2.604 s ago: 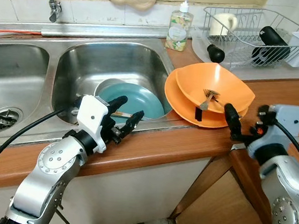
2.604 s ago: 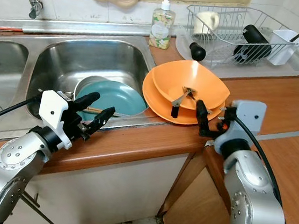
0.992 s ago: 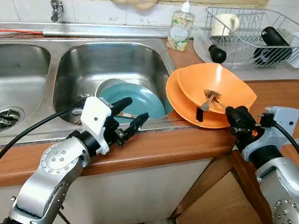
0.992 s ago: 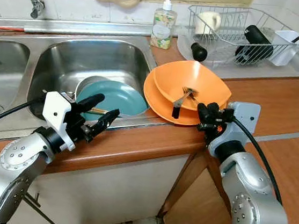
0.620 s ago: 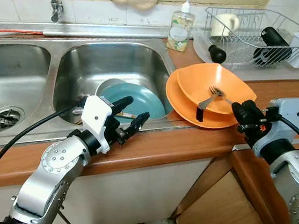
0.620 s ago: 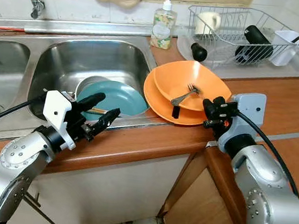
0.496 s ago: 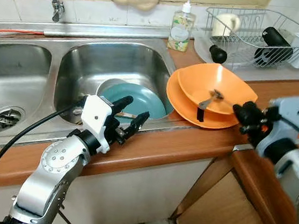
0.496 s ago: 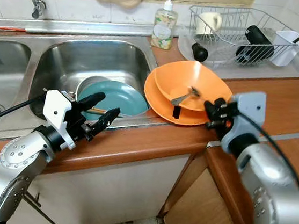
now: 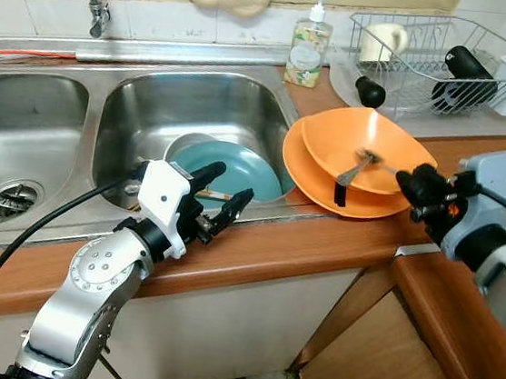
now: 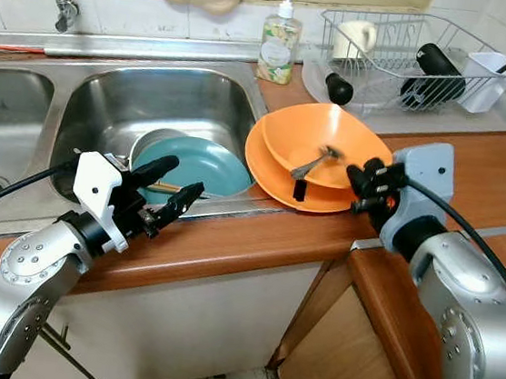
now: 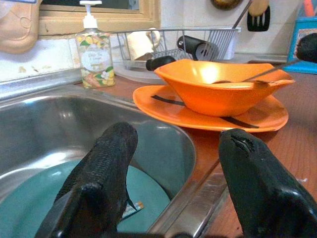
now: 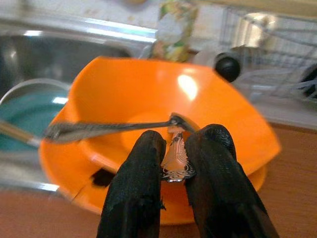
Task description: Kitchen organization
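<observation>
My right gripper (image 12: 173, 163) is clamped on a fork handle (image 12: 174, 157) over the orange bowl (image 12: 124, 99), lifted higher than before, while my left gripper (image 11: 173, 163) hangs open.

The sink (image 9: 50, 121) is brushed steel with a dull sheen. The orange bowl (image 9: 367, 148) and orange plate (image 9: 305, 173) look like glossy smooth plastic. The tabletop (image 9: 320, 243) is polished reddish wood. The fork (image 12: 119, 126) is shiny metal; the right gripper (image 12: 173, 158) has matt, finely textured black fingers (image 12: 133, 198).
</observation>
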You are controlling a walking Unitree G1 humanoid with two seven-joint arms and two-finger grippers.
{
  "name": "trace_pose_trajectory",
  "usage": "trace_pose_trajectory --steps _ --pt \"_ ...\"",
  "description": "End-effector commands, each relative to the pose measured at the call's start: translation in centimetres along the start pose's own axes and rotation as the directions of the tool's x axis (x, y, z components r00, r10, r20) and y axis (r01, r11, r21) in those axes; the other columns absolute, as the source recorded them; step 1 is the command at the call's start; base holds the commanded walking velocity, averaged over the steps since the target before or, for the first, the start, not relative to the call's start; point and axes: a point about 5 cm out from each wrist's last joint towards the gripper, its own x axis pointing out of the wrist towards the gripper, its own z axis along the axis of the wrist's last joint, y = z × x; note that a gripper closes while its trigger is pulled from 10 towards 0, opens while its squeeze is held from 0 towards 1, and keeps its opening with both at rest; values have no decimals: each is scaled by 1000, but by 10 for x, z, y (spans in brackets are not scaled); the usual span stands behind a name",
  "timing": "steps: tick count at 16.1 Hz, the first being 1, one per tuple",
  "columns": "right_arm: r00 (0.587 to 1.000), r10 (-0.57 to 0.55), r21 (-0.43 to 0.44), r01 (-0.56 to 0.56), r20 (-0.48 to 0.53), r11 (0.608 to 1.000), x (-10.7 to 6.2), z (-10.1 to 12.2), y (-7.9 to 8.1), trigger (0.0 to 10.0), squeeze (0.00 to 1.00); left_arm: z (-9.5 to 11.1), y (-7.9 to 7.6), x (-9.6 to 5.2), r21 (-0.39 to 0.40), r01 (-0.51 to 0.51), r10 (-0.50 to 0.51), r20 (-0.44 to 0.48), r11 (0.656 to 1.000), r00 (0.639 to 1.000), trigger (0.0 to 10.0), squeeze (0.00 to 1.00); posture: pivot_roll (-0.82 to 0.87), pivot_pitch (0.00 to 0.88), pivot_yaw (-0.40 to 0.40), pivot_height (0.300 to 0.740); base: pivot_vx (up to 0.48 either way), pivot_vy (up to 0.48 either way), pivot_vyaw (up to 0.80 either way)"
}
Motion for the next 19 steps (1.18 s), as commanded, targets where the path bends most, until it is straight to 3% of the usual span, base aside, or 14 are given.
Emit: trace_pose_trajectory --steps 1,7,11,15,19 --pt "999 34 -20 -35 -14 999 -1 2 3 0 0 1 0 2 12 14 -14 -8 1000 1000 10000 0 -52 0 15 740 0 0 0" --pt "999 16 -151 -22 -41 988 -7 17 -12 0 0 0 -1 3 20 25 -25 -20 999 999 10000 0 -54 0 15 740 0 0 0" --pt "998 37 -127 -31 47 991 -6 36 -14 0 0 0 0 4 24 26 -25 -17 999 1000 10000 0 -54 0 11 740 0 0 0" --pt "998 58 -148 -57 2 987 -6 30 -12 0 0 0 0 4 25 25 -24 -19 999 1000 10000 0 -52 0 8 740 0 0 0" --pt "999 29 -171 -37 -46 985 -9 25 -19 0 0 0 -1 4 25 29 -29 -22 999 999 10000 0 -53 0 9 740 0 0 0"
